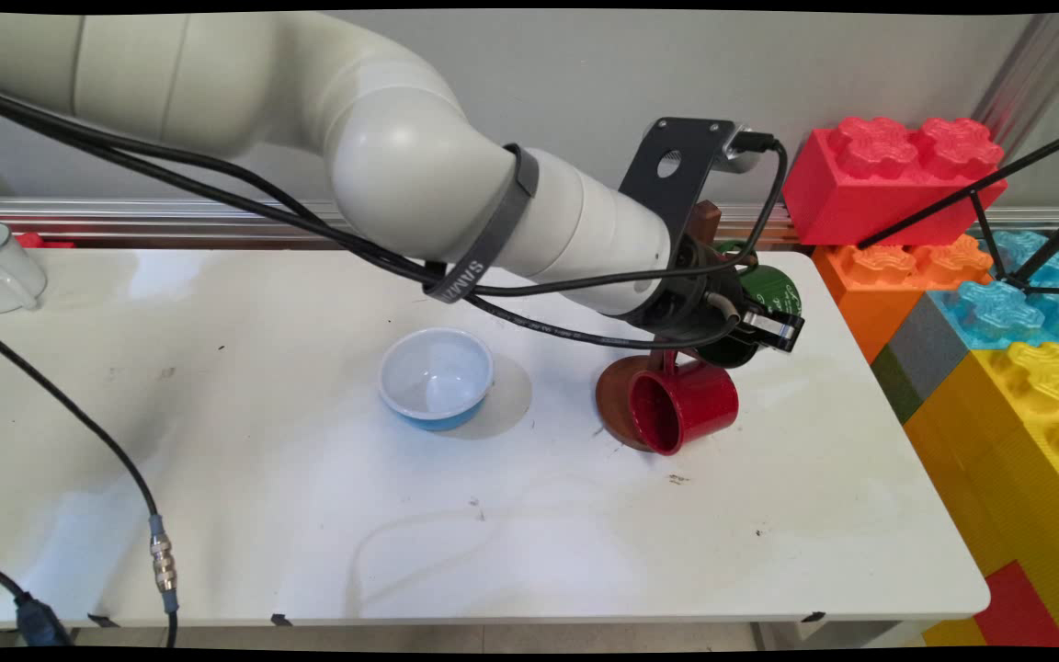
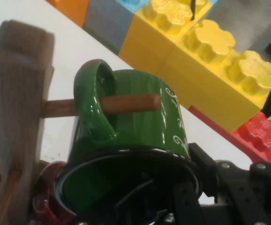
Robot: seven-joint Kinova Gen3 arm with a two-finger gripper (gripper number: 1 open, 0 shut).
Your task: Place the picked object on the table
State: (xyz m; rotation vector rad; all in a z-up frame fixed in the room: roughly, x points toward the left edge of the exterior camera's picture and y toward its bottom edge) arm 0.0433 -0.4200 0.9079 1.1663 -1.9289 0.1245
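Where the arm ends at the table's right side, the black two-finger gripper (image 1: 773, 331) is seen at the rim of a glossy green ceramic mug (image 2: 140, 136). One finger appears inside the mug's mouth, with the wall seemingly pinched, though full closure cannot be told. The mug's handle is hooked over a peg of the brown wooden mug tree (image 2: 20, 108). A shiny red mug (image 1: 684, 406) hangs lower on the same stand. A blue bowl with white interior (image 1: 436, 377) stands left, well apart. Large coloured plastic building blocks (image 1: 998, 303) are stacked right of the white table (image 1: 309, 515).
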